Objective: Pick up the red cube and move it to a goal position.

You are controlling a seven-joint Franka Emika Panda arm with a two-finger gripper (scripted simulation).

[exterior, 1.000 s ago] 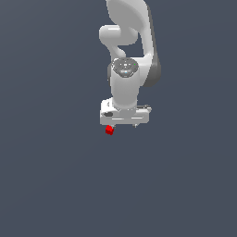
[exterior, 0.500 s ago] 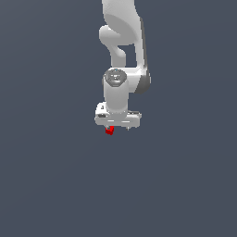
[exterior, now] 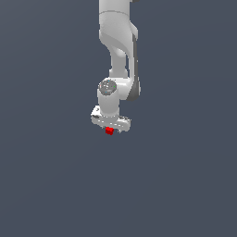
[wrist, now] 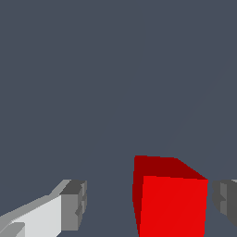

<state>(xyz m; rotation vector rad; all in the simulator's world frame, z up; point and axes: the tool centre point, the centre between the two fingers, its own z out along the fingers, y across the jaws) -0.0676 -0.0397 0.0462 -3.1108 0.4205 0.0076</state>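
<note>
The red cube (exterior: 109, 131) is small and plain and rests on the grey floor, just under the white hand. My gripper (exterior: 110, 127) hangs straight over it. In the wrist view the red cube (wrist: 171, 199) sits between my two grey fingertips. One fingertip (wrist: 74, 203) stands apart from the cube with floor showing in the gap. The other fingertip (wrist: 225, 198) is very close to the cube's opposite face. The gripper (wrist: 149, 203) is open around the cube. In the exterior view the fingertips just show below the hand.
The dark grey floor (exterior: 185, 185) spreads flat all around with nothing else on it. The white arm (exterior: 118, 41) rises behind the hand to the picture's top edge. No goal marker shows.
The hand has moved toward the exterior view's left and a little lower, from beside the cube to right above it. The cube has not moved.
</note>
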